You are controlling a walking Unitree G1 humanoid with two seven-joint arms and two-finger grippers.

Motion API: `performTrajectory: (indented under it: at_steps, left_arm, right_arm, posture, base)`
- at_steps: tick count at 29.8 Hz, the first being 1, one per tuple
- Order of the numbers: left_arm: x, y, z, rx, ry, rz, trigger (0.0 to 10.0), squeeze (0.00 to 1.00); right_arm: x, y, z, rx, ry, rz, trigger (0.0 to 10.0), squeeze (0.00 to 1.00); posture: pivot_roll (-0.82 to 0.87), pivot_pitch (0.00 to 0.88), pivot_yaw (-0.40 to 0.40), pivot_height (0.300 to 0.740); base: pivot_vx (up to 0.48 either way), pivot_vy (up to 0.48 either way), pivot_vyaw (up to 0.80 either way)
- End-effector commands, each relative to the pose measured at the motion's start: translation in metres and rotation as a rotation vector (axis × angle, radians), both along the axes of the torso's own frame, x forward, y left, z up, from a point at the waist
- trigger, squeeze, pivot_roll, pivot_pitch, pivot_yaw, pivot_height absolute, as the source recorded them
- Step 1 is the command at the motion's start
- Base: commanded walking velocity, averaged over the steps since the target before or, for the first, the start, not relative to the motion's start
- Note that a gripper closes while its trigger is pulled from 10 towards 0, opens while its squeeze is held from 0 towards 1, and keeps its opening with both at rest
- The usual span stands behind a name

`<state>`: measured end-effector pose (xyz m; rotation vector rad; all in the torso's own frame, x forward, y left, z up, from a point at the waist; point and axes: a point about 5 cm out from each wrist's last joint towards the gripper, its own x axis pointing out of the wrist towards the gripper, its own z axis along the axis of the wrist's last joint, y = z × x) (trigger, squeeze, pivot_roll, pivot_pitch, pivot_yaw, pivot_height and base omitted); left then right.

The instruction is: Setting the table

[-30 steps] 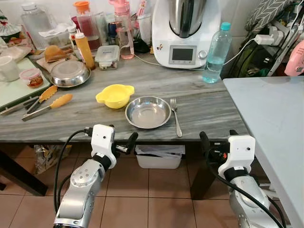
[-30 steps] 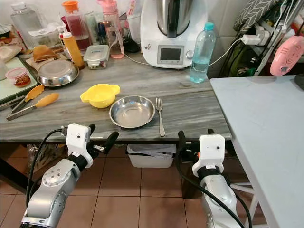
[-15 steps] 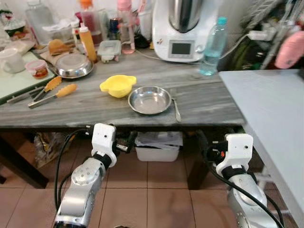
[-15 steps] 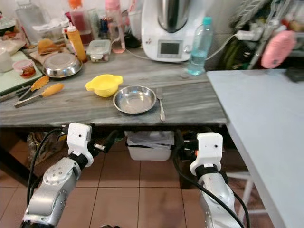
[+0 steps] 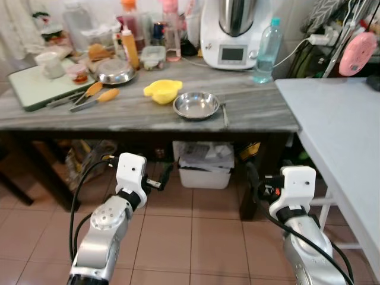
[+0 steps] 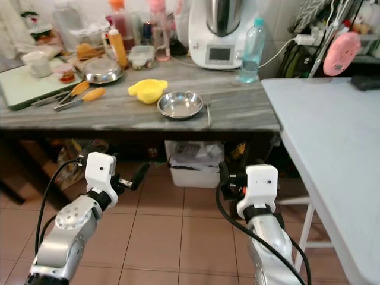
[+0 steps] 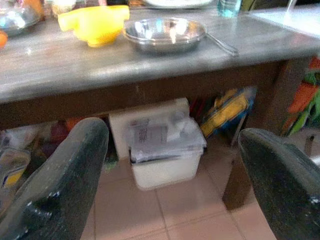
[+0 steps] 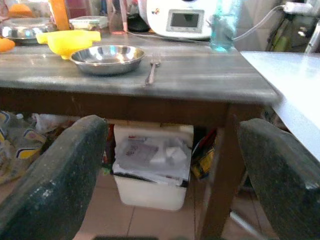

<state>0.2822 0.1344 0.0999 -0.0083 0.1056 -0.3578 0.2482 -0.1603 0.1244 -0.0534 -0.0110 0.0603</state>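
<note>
Since the earlier frame: your head camera has pulled back and up, so the whole grey table point(image 5: 148, 110) now sits farther off with floor tiles showing beneath it; the dishes keep their places on it, and both arms stay low in front of you.
Steel bowl: the steel bowl point(image 5: 196, 105) sits near the table's front edge, toward its right end, empty as far as you can see.
Fork: the fork point(image 5: 224, 114) lies just beside the bowl on its right, running toward the front edge.
Yellow bowl: the yellow bowl point(image 5: 162, 91) stands just to the left of the steel bowl, a little farther from the front edge.
Done so far: you have one place that looks laid, with bowl and fork set side by side.
Left to do: judging by the layout, a drink or more cutlery may be wanted; the tongs point(image 5: 94, 98) and the second steel dish point(image 5: 115, 71) lie toward the back left, the water bottle point(image 5: 265, 51) near the back right corner.
Left gripper: the left gripper point(image 7: 170, 165) is held just above table height, fingers spread wide, holding nothing.
Right gripper: the right gripper point(image 8: 172, 165) is likewise low, fingers apart and empty, facing the front edge.
Beside the table: the white table point(image 5: 338, 124) stands at the right end.
Under the table: a white bin point(image 5: 205, 169) of papers.
</note>
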Motion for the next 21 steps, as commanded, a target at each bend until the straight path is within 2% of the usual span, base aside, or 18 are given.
performTrajectory:
  at_steps: [1,5,11,12,15,21]
  left_arm:
    - [0.0002,-0.0023,0.0014,0.007,-0.008,-0.016,10.0,0.0]
    - [0.0008,-0.0037,0.0029,0.006,-0.021,-0.02,10.0,0.0]
    - [0.0016,-0.0052,0.006,-0.035,-0.046,-0.035,10.0,0.0]
    - [0.0022,-0.0056,0.0067,-0.017,-0.05,-0.043,10.0,0.0]
    - [0.0026,-0.0079,0.0078,-0.032,-0.049,-0.065,10.0,0.0]
    - [0.004,-0.0085,0.0086,-0.034,-0.048,-0.08,10.0,0.0]
  right_arm:
    - [0.0003,-0.0012,0.0007,0.0,0.001,-0.001,10.0,0.0]
    - [0.0018,-0.0009,0.0015,0.0,-0.002,-0.001,10.0,0.0]
    - [0.0029,-0.0003,0.0012,-0.001,-0.003,-0.002,10.0,0.0]
    - [0.0033,-0.0003,0.0011,0.0,-0.003,-0.004,10.0,0.0]
    - [0.0035,0.0,0.0014,0.002,-0.005,-0.006,10.0,0.0]
    - [0.0049,0.0007,0.0008,0.003,-0.007,-0.012,10.0,0.0]
  posture:
    - [-0.11,0.011,0.054,0.74]
    - [-0.1,0.011,0.054,0.74]
    - [-0.1,0.011,0.059,0.74]
    - [-0.1,0.012,0.061,0.74]
    - [-0.1,0.013,0.063,0.74]
    - [-0.11,0.018,0.071,0.74]
  base:
    - [-0.326,0.0,0.0]
    - [-0.325,0.0,0.0]
    - [0.0,0.0,0.0]
    - [0.0,0.0,0.0]
    - [0.0,0.0,0.0]
    - [0.0,-0.404,0.0]
